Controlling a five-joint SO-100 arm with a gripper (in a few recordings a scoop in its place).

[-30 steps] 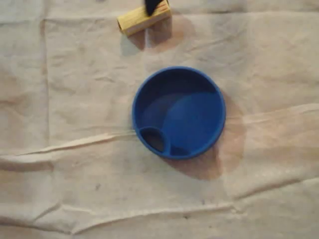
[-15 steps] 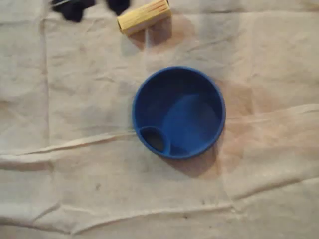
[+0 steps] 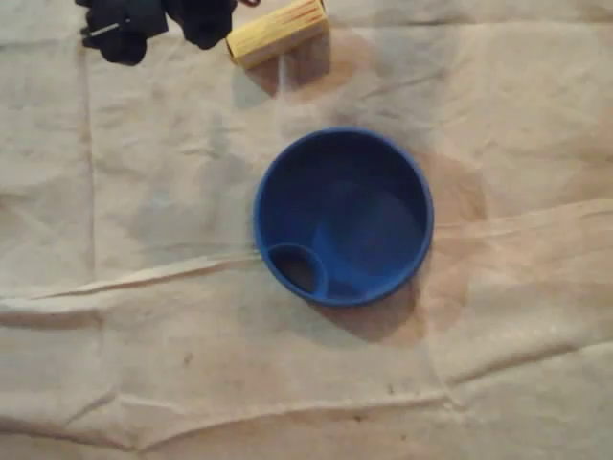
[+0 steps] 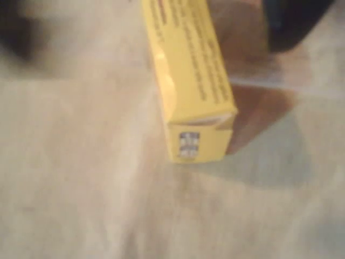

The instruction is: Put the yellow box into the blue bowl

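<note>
The yellow box (image 3: 278, 31) lies flat on the cloth at the top edge of the overhead view, tilted slightly, above and left of the blue bowl (image 3: 343, 217). The bowl is round, has a small inner cup at its lower left, and has nothing in it. My black gripper (image 3: 163, 24) sits at the top left, just left of the box, open and holding nothing. In the wrist view the box (image 4: 191, 81) fills the upper middle with its end flap toward me. One dark finger (image 4: 294, 24) stands to its right, and a dark blur sits at the far left.
A wrinkled beige cloth (image 3: 144, 316) covers the whole table, with raised folds running across the lower half and to the right of the bowl.
The black gripper has moved left from over the box's top and come further into the picture. The box and bowl have stayed in place.
</note>
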